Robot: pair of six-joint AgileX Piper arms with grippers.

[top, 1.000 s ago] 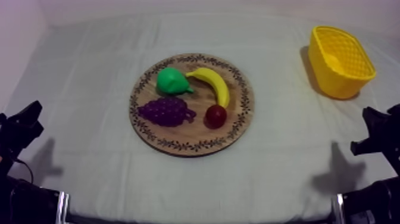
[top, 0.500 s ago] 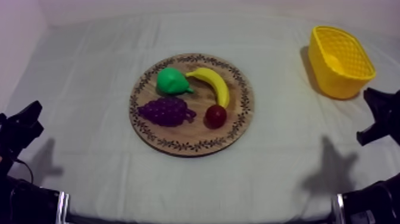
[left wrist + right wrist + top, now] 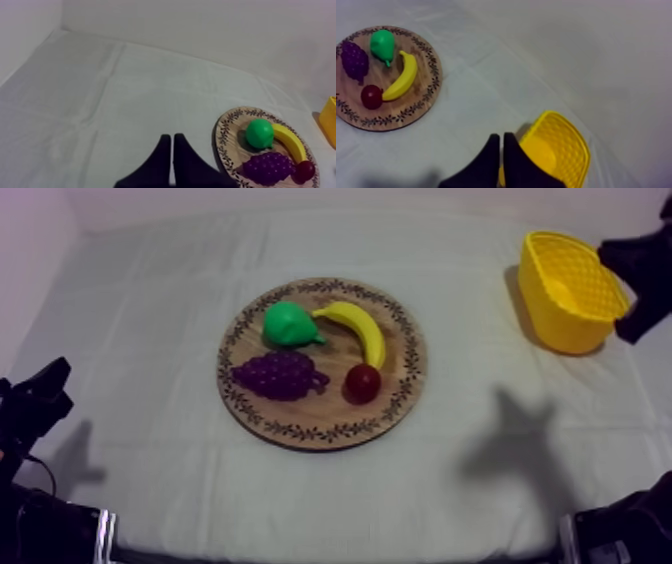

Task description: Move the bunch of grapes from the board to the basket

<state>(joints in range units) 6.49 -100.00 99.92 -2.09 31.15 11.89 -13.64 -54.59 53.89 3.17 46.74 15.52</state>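
Note:
The purple bunch of grapes lies at the left front of the round wooden board, beside a green pear, a banana and a small red fruit. The yellow basket stands at the far right. My right gripper hangs above the basket's right rim, well away from the board. In the right wrist view its fingers lie together as a wedge over the basket. My left gripper rests low at the left, shut on nothing, short of the board and grapes.
Grey-white cloth lies bare between the board and the basket, where the right arm's shadow falls. The table's back edge meets a pale wall behind the basket.
My right arm has risen from the lower right edge to the upper right above the basket, and its shadow slid left. The left arm and the fruit have not moved.

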